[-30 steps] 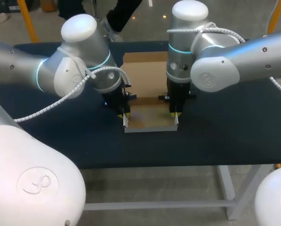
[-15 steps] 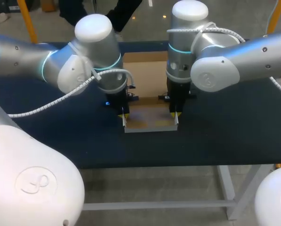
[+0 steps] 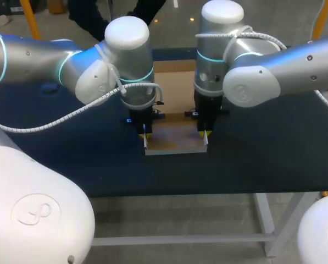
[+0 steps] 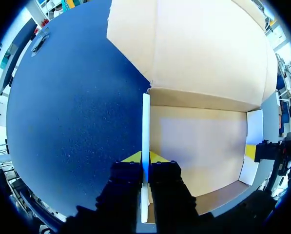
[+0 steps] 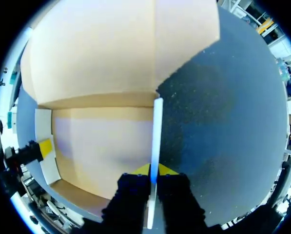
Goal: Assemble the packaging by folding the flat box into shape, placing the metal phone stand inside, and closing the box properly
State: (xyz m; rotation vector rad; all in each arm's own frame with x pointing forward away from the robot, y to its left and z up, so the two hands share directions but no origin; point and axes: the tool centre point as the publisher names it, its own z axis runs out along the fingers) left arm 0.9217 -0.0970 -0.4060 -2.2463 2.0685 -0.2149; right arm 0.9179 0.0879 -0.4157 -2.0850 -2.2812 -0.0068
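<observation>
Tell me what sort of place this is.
Probably a robot lab bench for packaging trials: the left arm and right arm each have jaws shut on a side wall of a part-folded cardboard box, on a dark blue table.

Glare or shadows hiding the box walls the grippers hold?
Head view: left arm hides part of the box; no glare on it. Left wrist view: left wall in the left gripper evenly lit. Right wrist view: right wall in the right gripper likewise.
</observation>
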